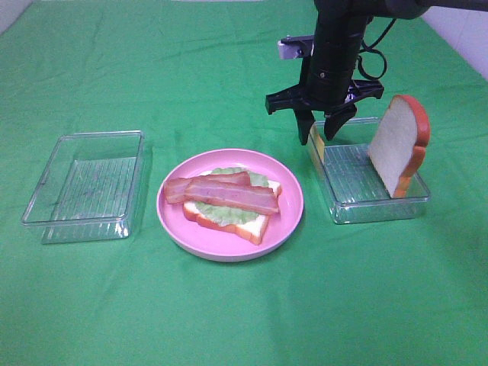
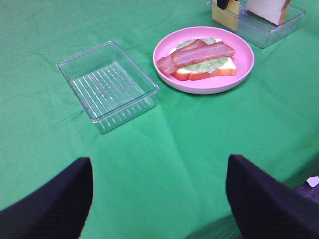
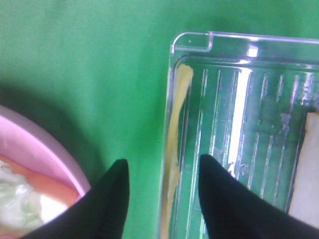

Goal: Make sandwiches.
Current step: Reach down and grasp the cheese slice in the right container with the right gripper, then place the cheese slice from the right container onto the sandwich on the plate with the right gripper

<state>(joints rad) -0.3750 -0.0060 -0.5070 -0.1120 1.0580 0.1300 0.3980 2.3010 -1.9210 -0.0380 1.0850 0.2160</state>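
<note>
Reaching down over the right-hand clear tray (image 1: 379,200), the right gripper (image 1: 319,130) straddles that tray's wall on the plate side, one finger outside it and one inside, with the yellow cheese slice (image 1: 317,145) standing on edge against the wall between them. The jaws stand partly open around the cheese; whether the pads already touch it cannot be told. The left gripper (image 2: 159,199) hangs wide open and empty above the green cloth (image 1: 229,61) near its front edge.

The sandwich in progress sits on the pink plate (image 1: 290,213) at the middle of the cloth: a bottom bread slice (image 1: 244,223), a lettuce disc (image 1: 221,213) and two bacon strips (image 1: 229,194) across the top. A second bread slice (image 1: 396,145) leans upright against the right-hand wall of the right tray. The left tray (image 1: 84,187) holds nothing.

The step in hand appears to be fetching the cheese. Next, the jaws would need to pinch the thin slice without catching the tray wall, then lift it clear and lay it over the bacon.
</note>
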